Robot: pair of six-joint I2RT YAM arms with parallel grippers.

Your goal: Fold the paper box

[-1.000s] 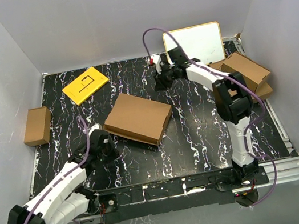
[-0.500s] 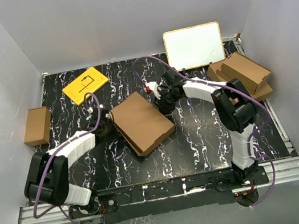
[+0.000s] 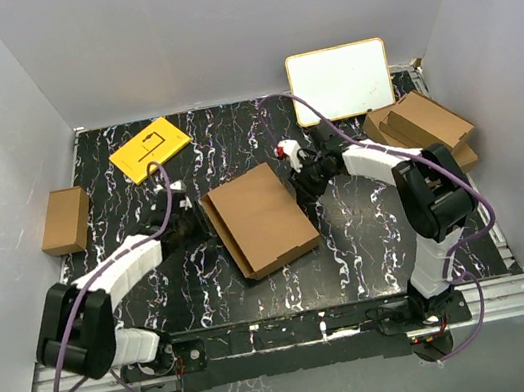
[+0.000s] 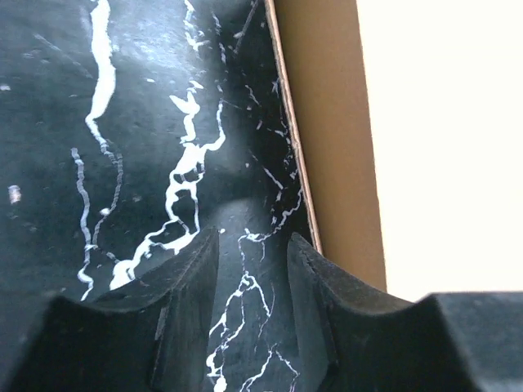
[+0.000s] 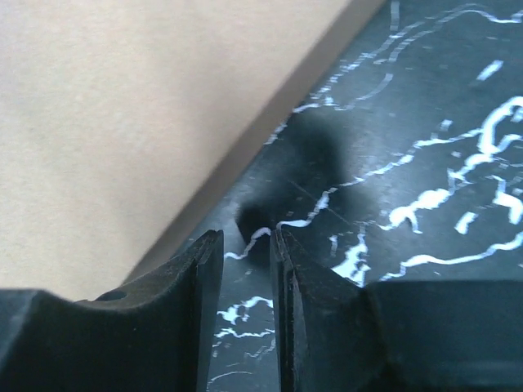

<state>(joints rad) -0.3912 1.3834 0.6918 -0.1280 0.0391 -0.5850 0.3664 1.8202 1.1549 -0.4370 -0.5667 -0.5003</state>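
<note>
The paper box (image 3: pixel 261 218) lies closed and flat on the black marbled table (image 3: pixel 351 241), a shallow brown cardboard mailer turned at a slant. My left gripper (image 3: pixel 194 226) sits low at its left edge; in the left wrist view the box wall (image 4: pixel 327 122) runs just right of the open gripper (image 4: pixel 252 245), and only table shows between the fingers (image 4: pixel 192 302). My right gripper (image 3: pixel 303 184) is at the middle of the box's right edge. In the right wrist view the box (image 5: pixel 122 122) fills the upper left, and the gripper (image 5: pixel 247 245) stands slightly open over bare table, holding nothing.
A yellow card with black lines (image 3: pixel 149 149) lies at the back left. A small brown box (image 3: pixel 65 220) stands by the left wall. A whiteboard (image 3: pixel 339 81) leans at the back, and stacked cardboard boxes (image 3: pixel 427 126) fill the right side.
Both arms came in to the box's two sides and pushed it round and a little to the right. Both grippers have now widened and sit just off the box's edges.
</note>
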